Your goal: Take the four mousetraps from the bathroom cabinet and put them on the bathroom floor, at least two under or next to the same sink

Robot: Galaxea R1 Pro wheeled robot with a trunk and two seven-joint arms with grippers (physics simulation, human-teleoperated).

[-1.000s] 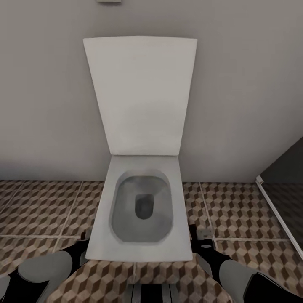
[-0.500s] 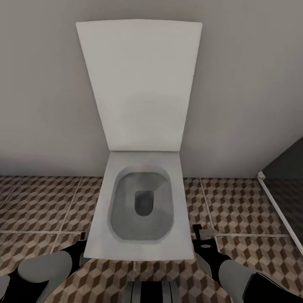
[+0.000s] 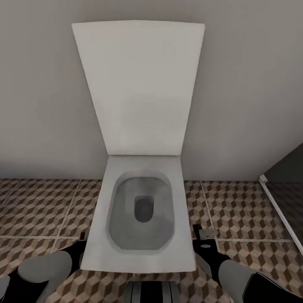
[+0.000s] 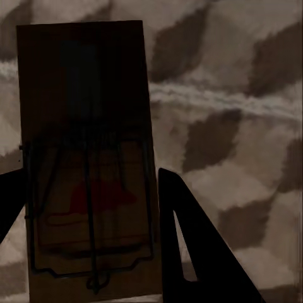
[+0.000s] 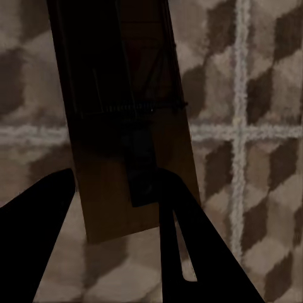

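Note:
A dark brown wooden mousetrap (image 4: 88, 158) with a wire bar and a red mark sits between my left gripper's (image 4: 88, 189) fingers, which are shut on it. My right gripper (image 5: 113, 180) is shut on a second mousetrap (image 5: 126, 113), a dark board with a spring across it. Both traps hang above the bathroom floor (image 3: 42, 206) of brown-and-beige cube tiles. In the head view my left gripper (image 3: 82, 244) and right gripper (image 3: 205, 236) flank the front of a toilet. The cabinet and the sink are out of view.
A white square toilet (image 3: 99, 235) with its lid (image 3: 139, 84) raised stands straight ahead against a grey wall. A pale frame rail (image 3: 280, 216) with a dark panel runs along the floor at the right. Tiled floor lies on both sides of the toilet.
The whole head view has shifted: the toilet now looks larger and closer, so the camera has moved toward it. Both arms keep their places at the picture's lower corners.

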